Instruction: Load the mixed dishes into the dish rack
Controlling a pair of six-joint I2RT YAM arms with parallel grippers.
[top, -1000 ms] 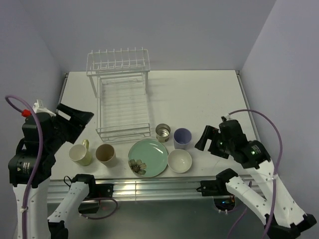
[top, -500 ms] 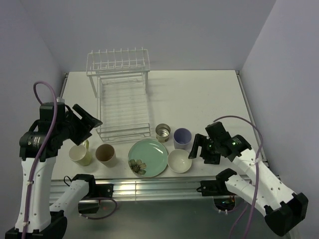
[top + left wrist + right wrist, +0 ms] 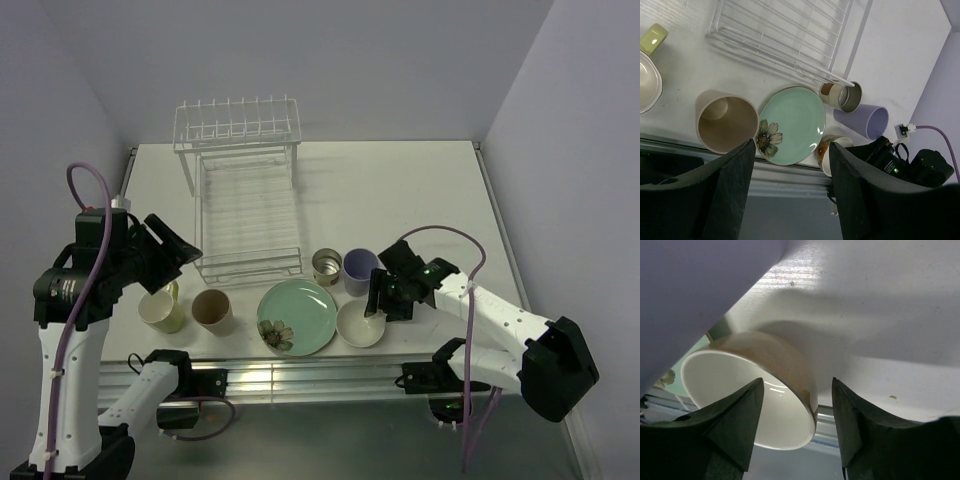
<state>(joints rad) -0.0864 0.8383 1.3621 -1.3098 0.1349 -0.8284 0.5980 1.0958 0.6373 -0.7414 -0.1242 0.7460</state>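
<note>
Right gripper (image 3: pixel 375 300) astride the bowl's rim

The cream bowl (image 3: pixel 360 323), glossy inside, sits upright at the table's (image 3: pixel 420 200) near edge, just right of the plate (image 3: pixel 297 316) and outside the rack (image 3: pixel 245 215). The right jaws stand partly apart, one finger inside and one outside, not yet pinching. The left gripper (image 3: pixel 185 250) hovers near the mug (image 3: pixel 160 310), jaws apart, empty.

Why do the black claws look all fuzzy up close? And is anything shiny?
Left wrist view: the left claw sits too near the camera, so it blurs; the mint-green plate is sharp. Right wrist view: the right claw blurs too, and a thin glint shines inside the cream bowl. Top view: all sharp.
</note>
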